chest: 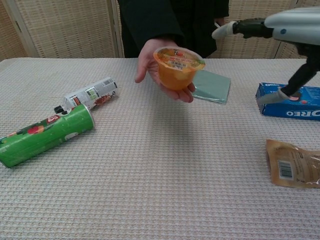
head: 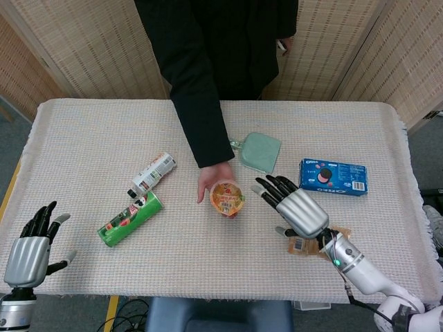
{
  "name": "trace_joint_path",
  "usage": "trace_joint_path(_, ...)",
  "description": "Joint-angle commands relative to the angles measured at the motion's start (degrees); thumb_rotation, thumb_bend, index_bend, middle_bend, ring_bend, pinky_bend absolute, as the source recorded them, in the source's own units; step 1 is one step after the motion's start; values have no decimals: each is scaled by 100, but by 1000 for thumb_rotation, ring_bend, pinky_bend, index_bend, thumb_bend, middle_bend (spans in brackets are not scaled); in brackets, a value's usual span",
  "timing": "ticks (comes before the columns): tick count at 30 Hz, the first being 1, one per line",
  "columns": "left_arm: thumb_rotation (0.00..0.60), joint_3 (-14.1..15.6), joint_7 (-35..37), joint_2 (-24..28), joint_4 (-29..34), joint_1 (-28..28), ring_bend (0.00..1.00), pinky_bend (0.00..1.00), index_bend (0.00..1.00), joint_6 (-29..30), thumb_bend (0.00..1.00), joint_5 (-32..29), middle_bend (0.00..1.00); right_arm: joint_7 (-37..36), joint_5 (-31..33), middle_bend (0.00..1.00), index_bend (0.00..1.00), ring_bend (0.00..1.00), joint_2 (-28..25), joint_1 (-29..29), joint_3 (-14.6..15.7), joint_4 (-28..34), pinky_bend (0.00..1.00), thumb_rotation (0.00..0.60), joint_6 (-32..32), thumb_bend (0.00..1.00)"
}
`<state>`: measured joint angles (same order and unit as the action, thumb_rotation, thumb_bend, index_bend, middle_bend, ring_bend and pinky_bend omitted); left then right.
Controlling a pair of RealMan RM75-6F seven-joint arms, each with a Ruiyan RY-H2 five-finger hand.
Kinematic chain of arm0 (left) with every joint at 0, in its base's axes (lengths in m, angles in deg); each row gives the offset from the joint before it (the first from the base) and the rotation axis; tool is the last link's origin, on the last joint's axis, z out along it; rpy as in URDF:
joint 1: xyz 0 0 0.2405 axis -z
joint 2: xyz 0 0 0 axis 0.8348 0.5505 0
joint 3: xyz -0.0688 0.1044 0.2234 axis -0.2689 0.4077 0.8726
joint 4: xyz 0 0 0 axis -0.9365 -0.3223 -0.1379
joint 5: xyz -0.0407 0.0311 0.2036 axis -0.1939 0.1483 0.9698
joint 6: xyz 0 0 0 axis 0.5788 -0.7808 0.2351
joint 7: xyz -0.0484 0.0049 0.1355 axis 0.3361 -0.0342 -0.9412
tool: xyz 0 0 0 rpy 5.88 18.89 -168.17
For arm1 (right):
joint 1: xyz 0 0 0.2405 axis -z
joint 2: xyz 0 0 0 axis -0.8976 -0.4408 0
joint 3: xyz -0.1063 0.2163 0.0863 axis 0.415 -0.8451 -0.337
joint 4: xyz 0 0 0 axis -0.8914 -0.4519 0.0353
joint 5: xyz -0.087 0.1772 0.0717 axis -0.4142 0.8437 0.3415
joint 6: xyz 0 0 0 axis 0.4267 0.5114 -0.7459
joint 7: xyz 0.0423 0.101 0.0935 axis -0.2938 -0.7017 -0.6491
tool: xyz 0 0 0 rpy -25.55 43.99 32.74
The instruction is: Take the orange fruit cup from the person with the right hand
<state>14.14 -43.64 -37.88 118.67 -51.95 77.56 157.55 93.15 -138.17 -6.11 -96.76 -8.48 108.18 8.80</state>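
Observation:
A person in black holds out an orange fruit cup [head: 227, 197] [chest: 177, 67] on an upturned palm [chest: 150, 62] above the middle of the table. My right hand [head: 294, 204] [chest: 280, 25] hovers just right of the cup, fingers spread and pointing toward it, with a small gap between them and nothing held. My left hand [head: 31, 242] hangs open over the table's near left corner, far from the cup; the chest view does not show it.
A green chip can [head: 130, 218] [chest: 42, 134] and a white tube [head: 152, 173] [chest: 87, 96] lie left of the cup. A pale green pouch [head: 259, 151] [chest: 212, 86] lies behind it. A blue Oreo box [head: 333, 177] [chest: 290, 102] and a brown packet [chest: 294, 163] lie right.

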Motion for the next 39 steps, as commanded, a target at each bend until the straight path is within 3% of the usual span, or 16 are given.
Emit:
trace_joint_path(1, 600, 16, 32, 3, -29, -33, 47, 207, 243, 22, 223, -17, 42, 408, 568, 0, 0, 0, 454, -579, -328, -60, 41, 600, -550, 150)
trace_joint_path(7, 600, 25, 103, 36, -72, -88, 47, 207, 243, 61, 224, -40, 42, 558, 1138, 0, 0, 0, 902, -1128, -538, -324, 41, 600, -880, 151)
trace_joint_path(14, 600, 31, 173, 45, -125, -110, 47, 207, 243, 50, 223, -48, 42, 847, 1547, 0, 0, 0, 1213, -1447, -542, -434, 44, 600, -845, 183)
trace_joint_path(21, 600, 25, 240, 21, -194, -117, 47, 207, 243, 41, 223, -45, 42, 1120, 1793, 38, 0, 0, 1383, -1617, -484, -467, 246, 600, -649, 271)
trace_joint_path(31, 600, 21, 385, -4, -316, -137, 47, 207, 243, 40, 224, -44, 42, 1443, 2242, 85, 2, 37, 1635, -1976, -432, -577, 324, 600, -651, 280)
trace_joint_path(33, 600, 20, 424, -8, -349, -148, 47, 208, 243, 38, 223, -64, 42, 1521, 2308, 125, 39, 88, 1650, -2032, -412, -594, 363, 600, -626, 312)
trace_joint_path(39, 600, 22, 495, -29, -414, -153, 47, 207, 243, 24, 223, -64, 42, 1675, 2485, 274, 292, 266, 1684, -2148, -370, -670, 556, 600, -527, 505)
